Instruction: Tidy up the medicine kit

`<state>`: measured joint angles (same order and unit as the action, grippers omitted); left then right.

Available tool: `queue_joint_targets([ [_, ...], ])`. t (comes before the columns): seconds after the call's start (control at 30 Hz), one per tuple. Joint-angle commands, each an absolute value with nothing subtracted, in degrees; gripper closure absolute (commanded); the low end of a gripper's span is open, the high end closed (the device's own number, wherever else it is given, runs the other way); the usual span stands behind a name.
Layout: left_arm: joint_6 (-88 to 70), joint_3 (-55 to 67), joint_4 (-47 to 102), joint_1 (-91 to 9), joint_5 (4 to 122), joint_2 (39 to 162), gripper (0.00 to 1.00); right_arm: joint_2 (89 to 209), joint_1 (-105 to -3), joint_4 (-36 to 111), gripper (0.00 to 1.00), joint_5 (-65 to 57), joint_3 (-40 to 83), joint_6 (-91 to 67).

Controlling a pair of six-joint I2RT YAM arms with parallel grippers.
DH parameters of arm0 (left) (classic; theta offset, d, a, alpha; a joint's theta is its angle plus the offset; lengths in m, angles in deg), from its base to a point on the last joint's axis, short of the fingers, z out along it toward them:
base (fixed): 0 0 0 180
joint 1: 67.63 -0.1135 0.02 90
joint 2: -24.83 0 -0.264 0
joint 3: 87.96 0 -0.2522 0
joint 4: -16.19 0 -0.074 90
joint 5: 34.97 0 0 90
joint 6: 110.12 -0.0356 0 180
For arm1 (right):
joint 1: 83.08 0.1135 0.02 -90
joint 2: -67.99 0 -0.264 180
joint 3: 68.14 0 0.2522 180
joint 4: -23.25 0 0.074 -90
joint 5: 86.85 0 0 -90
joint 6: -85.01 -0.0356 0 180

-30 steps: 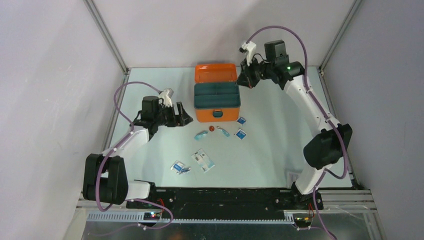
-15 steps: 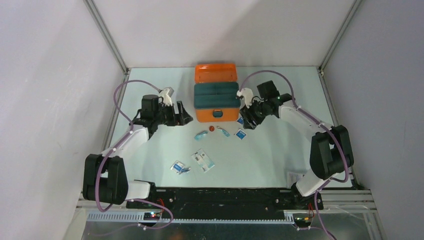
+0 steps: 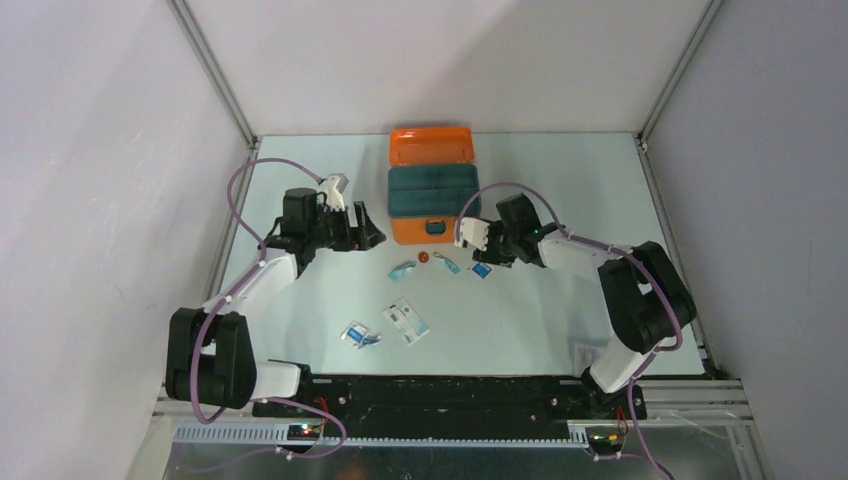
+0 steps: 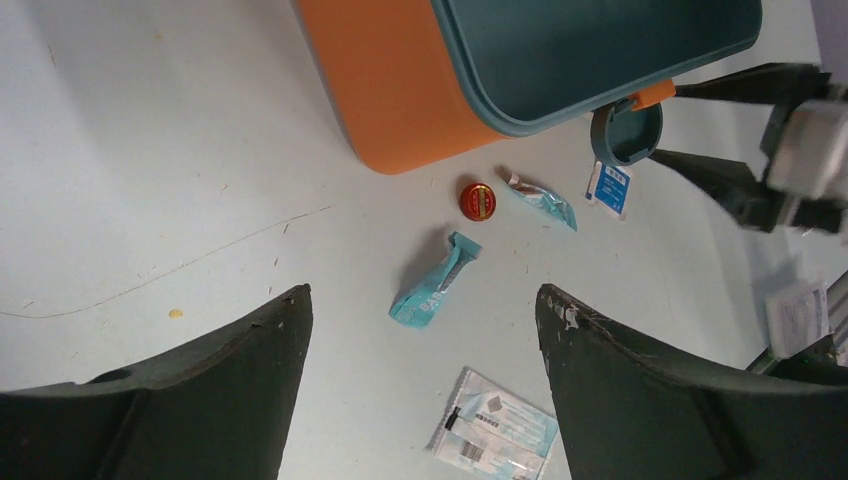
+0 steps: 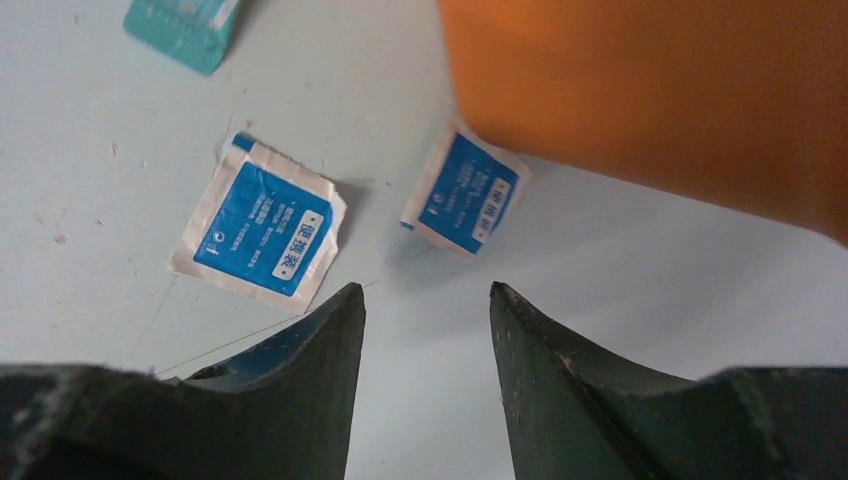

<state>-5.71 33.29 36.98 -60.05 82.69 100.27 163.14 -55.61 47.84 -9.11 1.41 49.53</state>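
The medicine kit (image 3: pixel 431 231) is an orange box standing open at the back middle, its lid (image 3: pixel 430 146) laid back and a dark teal tray (image 3: pixel 432 190) in its top. The teal latch (image 4: pixel 625 135) hangs off its front. My right gripper (image 5: pixel 425 290) is open and empty, low at the kit's front right corner (image 3: pixel 488 251). Just ahead of its tips lie two blue sachets (image 5: pixel 262 230) (image 5: pixel 466 196), the second touching the kit's wall. My left gripper (image 4: pixel 425 290) is open wide and empty, left of the kit (image 3: pixel 372 238).
Loose items lie in front of the kit: a red cap (image 3: pixel 423 257), a teal tube (image 3: pixel 403 269), a small teal packet (image 3: pixel 447 265), a white-blue pouch (image 3: pixel 405 320) and another packet (image 3: pixel 360 335). Walls close in the left, right and back.
The right arm swung from beside the lid at the back down to the kit's front right corner, and its jaws went from shut to open. The left arm stayed still.
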Motion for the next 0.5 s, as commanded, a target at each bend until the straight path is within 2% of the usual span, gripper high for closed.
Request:
queue_joint_targets([
  [0.0,-7.6,31.8,36.8,-60.6,82.8,99.6,0.13,164.9,-54.7,39.3,0.47,-6.2,-1.4,64.9],
  [0.47,-7.9,31.7,36.9,-60.6,82.4,100.0,0.13,173.3,-51.5,24.2,0.56,-0.9,-5.3,72.1],
])
